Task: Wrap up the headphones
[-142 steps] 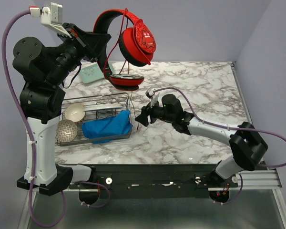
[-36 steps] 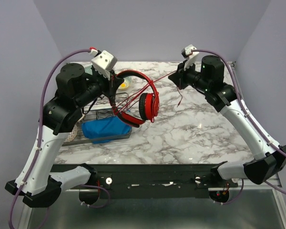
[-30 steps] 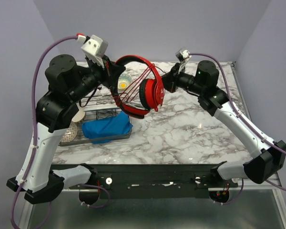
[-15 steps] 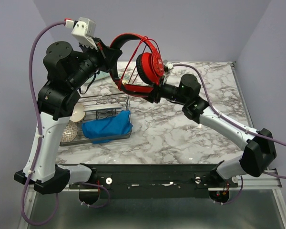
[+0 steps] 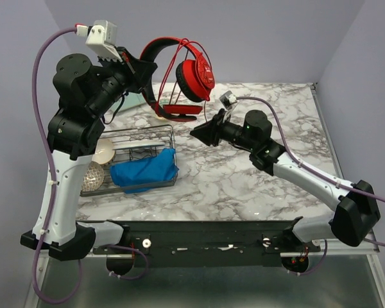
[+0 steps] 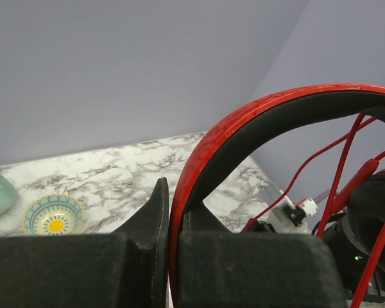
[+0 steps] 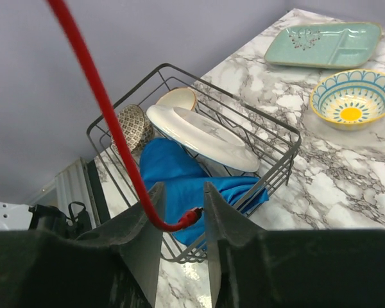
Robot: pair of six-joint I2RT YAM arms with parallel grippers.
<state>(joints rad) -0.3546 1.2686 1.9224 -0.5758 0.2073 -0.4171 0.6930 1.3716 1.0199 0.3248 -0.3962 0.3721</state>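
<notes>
Left gripper (image 6: 176, 215) clamped on headband (image 6: 276, 109) | right gripper (image 7: 179, 202) apart, cable (image 7: 109, 109) loose between jaws | risk: cable slips out, wrap slackens

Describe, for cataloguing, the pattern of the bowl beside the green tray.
Bowl: blue arches around a yellow centre; best in right wrist view.

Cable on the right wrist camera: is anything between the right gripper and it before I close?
Nothing visible. The cable runs down through the gap of the right gripper, whose jaws stand apart, and its plug end curls up between them. The dish rack sits beyond it on the table, not in between.
</notes>
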